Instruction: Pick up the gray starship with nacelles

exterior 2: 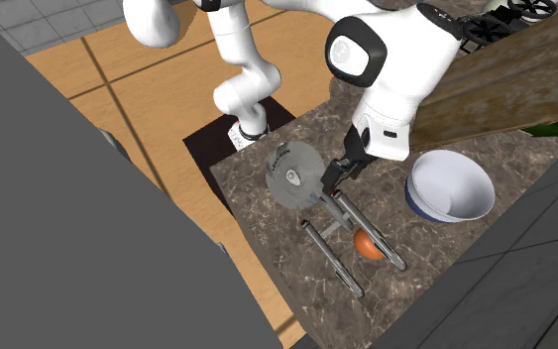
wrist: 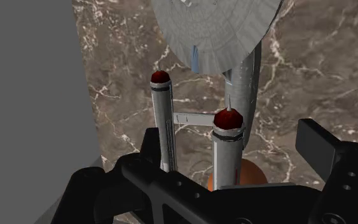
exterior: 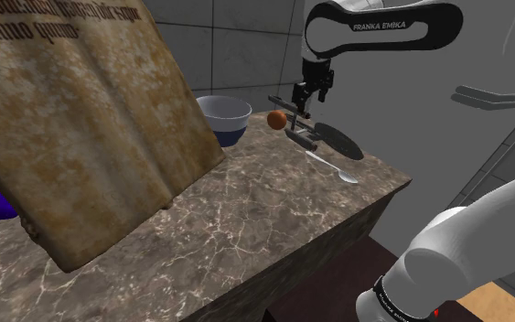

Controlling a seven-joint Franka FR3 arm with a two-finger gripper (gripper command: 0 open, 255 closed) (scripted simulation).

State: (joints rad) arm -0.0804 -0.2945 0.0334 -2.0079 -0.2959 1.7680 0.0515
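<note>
The gray starship (exterior 2: 291,174) lies on the marble counter (exterior: 246,220). Its round saucer (exterior: 342,142) points toward the stand and its two long red-tipped nacelles (wrist: 228,137) point toward the wall. My gripper (wrist: 234,143) hangs just over the ship's rear, open, its black fingers (wrist: 317,140) standing wide to either side of the nacelles. In the shoulder view the gripper (exterior: 301,110) is right above the hull (exterior: 303,137). The second exterior view has the gripper (exterior 2: 338,178) between saucer and nacelles (exterior 2: 376,238).
An orange ball (exterior: 277,119) rests beside the nacelles, with a white and blue bowl (exterior: 223,114) behind it. A big open worn book (exterior: 81,119) stands on the counter. A pale spoon (exterior: 333,169) lies near the saucer. The counter edge (exterior: 374,197) drops off close by.
</note>
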